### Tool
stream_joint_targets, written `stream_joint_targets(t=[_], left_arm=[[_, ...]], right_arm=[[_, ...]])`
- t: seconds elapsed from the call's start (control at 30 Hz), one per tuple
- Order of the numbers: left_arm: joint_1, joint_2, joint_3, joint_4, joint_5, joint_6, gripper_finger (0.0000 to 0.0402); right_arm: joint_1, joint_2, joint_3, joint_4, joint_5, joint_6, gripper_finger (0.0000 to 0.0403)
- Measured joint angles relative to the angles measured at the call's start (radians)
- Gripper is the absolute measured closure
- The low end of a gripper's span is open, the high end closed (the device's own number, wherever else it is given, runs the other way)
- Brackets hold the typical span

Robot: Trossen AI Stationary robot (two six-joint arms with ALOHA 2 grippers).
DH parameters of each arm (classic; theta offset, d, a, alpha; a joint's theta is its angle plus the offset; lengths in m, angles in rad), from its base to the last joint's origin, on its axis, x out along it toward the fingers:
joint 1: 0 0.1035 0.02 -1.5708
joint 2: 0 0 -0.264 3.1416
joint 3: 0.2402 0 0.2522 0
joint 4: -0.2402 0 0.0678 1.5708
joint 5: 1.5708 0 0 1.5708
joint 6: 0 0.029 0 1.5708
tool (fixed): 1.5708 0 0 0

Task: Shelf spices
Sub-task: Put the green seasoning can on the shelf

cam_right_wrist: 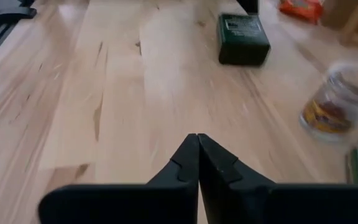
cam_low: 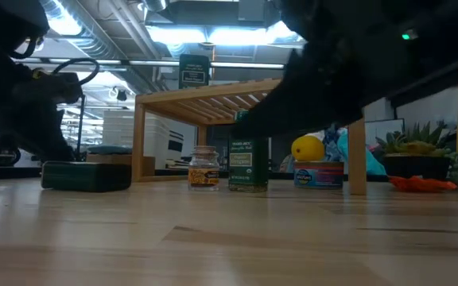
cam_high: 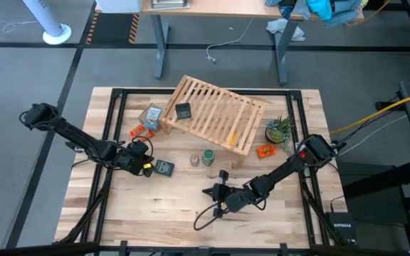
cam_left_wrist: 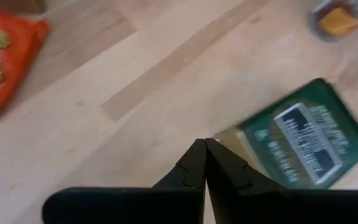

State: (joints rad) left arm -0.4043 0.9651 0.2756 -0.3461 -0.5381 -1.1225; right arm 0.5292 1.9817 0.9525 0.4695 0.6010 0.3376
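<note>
Four spice jars are in view. One dark squarish jar (cam_high: 183,111) stands on top of the shelf (cam_high: 216,114), towards its near left corner. The second dark squarish jar (cam_high: 164,168) lies flat on the table (cam_high: 169,213), left of centre. The tiny clear glass jar (cam_high: 194,161) and the green round jar (cam_high: 208,157) stand upright side by side, just in front of the shelf's near edge; in the low view they look apart, though the gap is hard to judge.

The left gripper (cam_high: 148,168) sits just left of the lying jar, its fingers (cam_left_wrist: 194,163) pressed together and empty. The right gripper (cam_high: 209,191) hangs low over the near middle of the table, pointing left, its fingers (cam_right_wrist: 188,155) also together on nothing, well apart from the jars.

A tan box (cam_high: 150,117) and orange pieces (cam_high: 141,131) lie left of the shelf.
</note>
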Motion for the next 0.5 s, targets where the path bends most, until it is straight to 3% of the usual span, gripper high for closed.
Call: stream_joint_targets(t=[0.33, 0.5], left_arm=[[0.0, 0.136, 0.0, 0.176, 0.023, 0.047, 0.0401], [-0.004, 0.227, 0.001, 0.278, 0.054, 0.049, 0.0401]], right_arm=[[-0.068, 0.086, 0.124, 0.001, 0.005, -0.106, 0.04], [-0.115, 0.122, 0.166, 0.002, -0.072, -0.098, 0.0399]])
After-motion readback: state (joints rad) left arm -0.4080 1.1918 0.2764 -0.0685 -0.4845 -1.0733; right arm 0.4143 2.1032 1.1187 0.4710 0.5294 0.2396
